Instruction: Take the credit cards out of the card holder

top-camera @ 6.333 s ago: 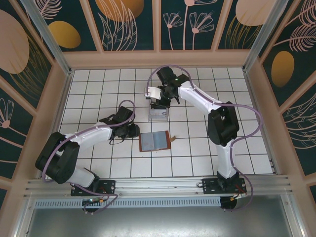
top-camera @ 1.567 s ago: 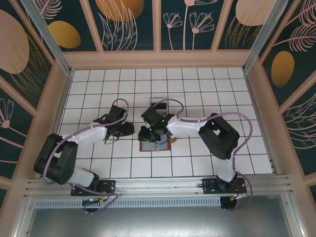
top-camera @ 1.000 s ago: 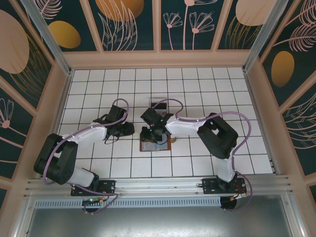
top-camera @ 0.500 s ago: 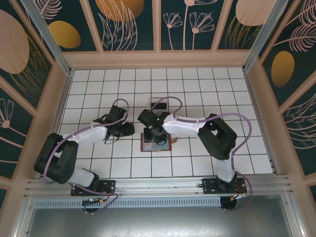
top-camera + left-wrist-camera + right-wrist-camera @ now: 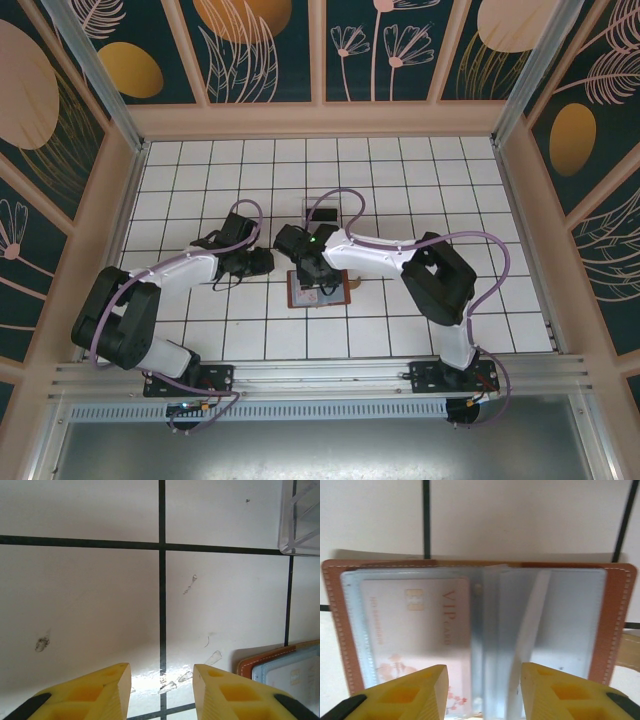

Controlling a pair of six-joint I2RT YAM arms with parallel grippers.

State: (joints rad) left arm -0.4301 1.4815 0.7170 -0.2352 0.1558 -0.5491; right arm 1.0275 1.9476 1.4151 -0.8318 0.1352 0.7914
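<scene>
The brown card holder (image 5: 322,290) lies open on the tiles, its grey-blue sleeves up. In the right wrist view the card holder (image 5: 615,625) spans the frame, and a pale pink credit card (image 5: 415,630) marked VIP sits in its left sleeve. Loose clear sleeves stand up at the fold. My right gripper (image 5: 484,692) hangs open just above the fold, with a yellow finger on either side (image 5: 310,272). My left gripper (image 5: 162,690) is open over bare tile left of the holder (image 5: 262,262); the holder's corner (image 5: 280,665) shows at lower right there.
A clear acrylic stand (image 5: 322,212) stands behind the holder, and its corner (image 5: 300,520) shows in the left wrist view. A little snap tab (image 5: 351,283) sticks out on the holder's right side. Wooden walls enclose the white tiled floor (image 5: 480,250).
The right arm came from the acrylic stand down to the card holder and, over the last second, shifted slightly left above it. The left arm has barely moved.
</scene>
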